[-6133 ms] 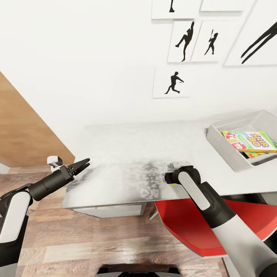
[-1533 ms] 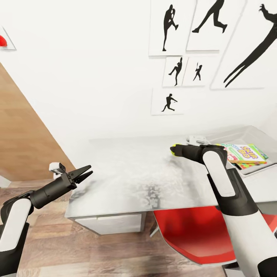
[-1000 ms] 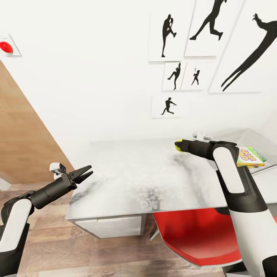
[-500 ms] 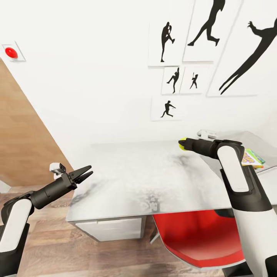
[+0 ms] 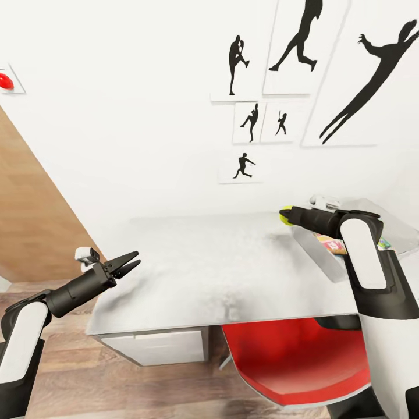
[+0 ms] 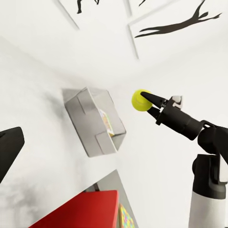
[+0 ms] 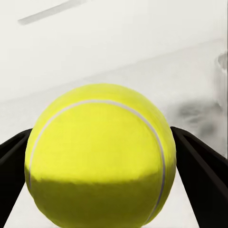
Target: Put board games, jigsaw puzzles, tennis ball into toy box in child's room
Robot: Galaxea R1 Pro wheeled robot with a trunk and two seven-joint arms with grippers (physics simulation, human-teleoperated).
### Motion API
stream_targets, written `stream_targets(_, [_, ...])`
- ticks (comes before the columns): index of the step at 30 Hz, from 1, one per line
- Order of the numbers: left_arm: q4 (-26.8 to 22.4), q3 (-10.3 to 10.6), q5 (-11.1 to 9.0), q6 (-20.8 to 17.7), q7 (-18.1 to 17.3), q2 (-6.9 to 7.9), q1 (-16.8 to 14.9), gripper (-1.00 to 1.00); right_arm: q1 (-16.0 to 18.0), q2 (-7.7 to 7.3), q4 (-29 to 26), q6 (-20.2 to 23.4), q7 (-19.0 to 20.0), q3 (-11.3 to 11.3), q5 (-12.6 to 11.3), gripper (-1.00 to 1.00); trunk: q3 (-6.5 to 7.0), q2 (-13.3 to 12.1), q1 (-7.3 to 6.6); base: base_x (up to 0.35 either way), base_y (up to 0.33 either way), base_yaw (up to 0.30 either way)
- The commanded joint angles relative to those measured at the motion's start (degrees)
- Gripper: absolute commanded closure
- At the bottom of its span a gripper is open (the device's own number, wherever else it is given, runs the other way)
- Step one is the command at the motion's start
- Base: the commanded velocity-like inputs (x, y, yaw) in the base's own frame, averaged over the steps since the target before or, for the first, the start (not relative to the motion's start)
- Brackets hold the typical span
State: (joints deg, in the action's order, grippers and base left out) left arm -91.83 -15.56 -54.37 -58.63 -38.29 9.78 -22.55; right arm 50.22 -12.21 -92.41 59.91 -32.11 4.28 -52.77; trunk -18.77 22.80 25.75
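The right gripper [image 5: 289,216] pinches the tennis ball [image 5: 286,216] between its two black fingers [image 7: 199,166]. In the right wrist view the tennis ball [image 7: 99,156] sits squarely between them, one finger on each side. In the head view the ball hangs in the air above the far part of the bench [image 5: 215,262], near its far right corner and just beside the toy box [image 5: 317,250]. The left wrist view shows the ball [image 6: 141,100] at the tip of the right gripper [image 6: 148,100], raised clear of the bench top and close to the toy box [image 6: 92,123].

The toy box is a light grey bin with sloping sides and stands on the right end of the bench, against the far wall. A printed board game [image 5: 333,244] lies inside it, partly hidden by the right arm [image 5: 364,262]; in the left wrist view a coloured strip of the board game [image 6: 107,122] shows over the bin's rim.

The left gripper [image 5: 127,263] hovers off the near left corner of the bench, its fingers slightly spread and holding nothing. A red chair [image 5: 297,361] is pushed under the near edge of the bench, beside a white drawer unit [image 5: 160,346]. Black silhouette pictures [image 5: 244,122] hang on the wall [image 5: 116,116] behind the bench, and a red wall button [image 5: 4,81] sits on it at far left.
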Motion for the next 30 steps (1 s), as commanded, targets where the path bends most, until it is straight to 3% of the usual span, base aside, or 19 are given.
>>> stream_targets(1, [0.0,-0.1,0.2,-0.2,-0.3,-0.01,0.0,-1.0,0.1,-0.32,0.0,0.1,-0.6,-0.1,-0.6,1.0,-0.1,0.1,0.03,0.0,-0.252,0.0])
stream_targets(18, [0.1,0.1,0.3,-0.2,0.0,-0.07,0.4,-1.0,1.1,-4.31,0.0,0.1,-0.5,-2.1,-0.6,1.0,-0.09,0.1,0.03,0.0,-0.076,0.0])
stream_targets(30, [-0.1,-0.2,0.2,-0.2,0.3,-0.08,0.6,-1.0,2.3,-5.4,0.0,0.1,-0.5,-2.5,-0.6,1.0,-0.09,0.1,0.03,0.0,-0.003,0.0])
